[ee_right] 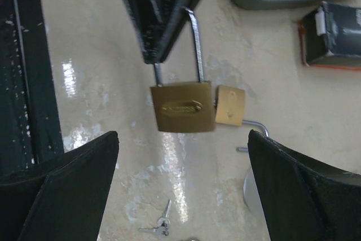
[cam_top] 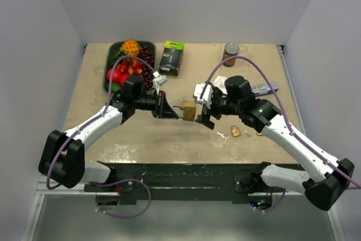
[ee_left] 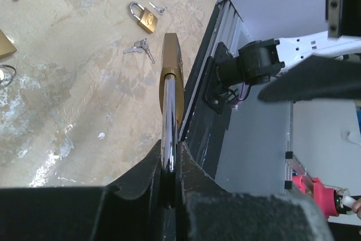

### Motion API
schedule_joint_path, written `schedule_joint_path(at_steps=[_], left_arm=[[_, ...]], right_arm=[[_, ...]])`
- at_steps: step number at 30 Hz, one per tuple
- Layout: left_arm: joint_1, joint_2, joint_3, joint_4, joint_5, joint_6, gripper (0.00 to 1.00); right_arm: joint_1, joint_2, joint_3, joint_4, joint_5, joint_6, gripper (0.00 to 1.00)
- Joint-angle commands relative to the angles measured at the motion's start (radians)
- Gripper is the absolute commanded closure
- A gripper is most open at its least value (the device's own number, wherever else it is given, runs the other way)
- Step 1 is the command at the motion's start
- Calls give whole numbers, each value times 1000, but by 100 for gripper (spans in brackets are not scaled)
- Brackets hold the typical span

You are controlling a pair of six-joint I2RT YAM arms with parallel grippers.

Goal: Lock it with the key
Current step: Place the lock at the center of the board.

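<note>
Pale grey walls are enclosing a tan, mottled tabletop (cam_top: 141, 134) with a slight sheen.

Task item: a brass padlock (cam_top: 189, 110) is hanging clear of the surface at frame centre in the top view. Its body is rectangular with an oval stamp, and its shackle is polished steel.

Left gripper (cam_top: 172, 110): the black fingers are pinching narrowly on the shackle and holding the lock up. Its wrist view is showing the lock edge-on, as a thin brass slab under a bright steel bar, with no face visible.

Right gripper (cam_top: 202, 107): the fingers are standing wide apart, just right of the lock, gripping nothing. Its wrist view is showing the lock face-on between the two dark fingertips. Whether the shackle is seated or a key is in the body, I cannot tell.

A second, square brass lock body (ee_right: 230, 105) is showing just behind the held lock in the right wrist view, and at the left edge of the left wrist view. In the top view the two are merging.

A small padlock (cam_top: 234, 131) and loose keys (cam_top: 223, 135) are lying on the surface at lower right of centre. The left wrist view is resolving them best.

Along the upper edge of the top view, a dark tray (cam_top: 110, 63) of glossy fruit, a black box (cam_top: 171, 59) and a can (cam_top: 230, 53) are standing well apart from the lock.
</note>
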Motion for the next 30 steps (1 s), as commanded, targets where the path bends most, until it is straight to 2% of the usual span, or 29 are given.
schedule_joint_path(at_steps=[1,5,10,16,22,30], left_arm=[[-15,-8,62,113,26,-132,100],[-23,-14,65,113,17,-145,100],[-29,-28,60,111,14,-146,100],[-32,-34,59,114,12,-145,100],[-34,-31,63,123,18,-146,100],[-40,-34,59,127,14,-148,100]], right_arm=[[98,30,28,17,36,-81,1],[149,68,14,37,79,-125,7],[188,81,-24,117,140,-170,8],[205,111,-44,176,220,-156,9],[215,139,-64,213,271,-153,20],[224,144,-108,256,329,-133,24]])
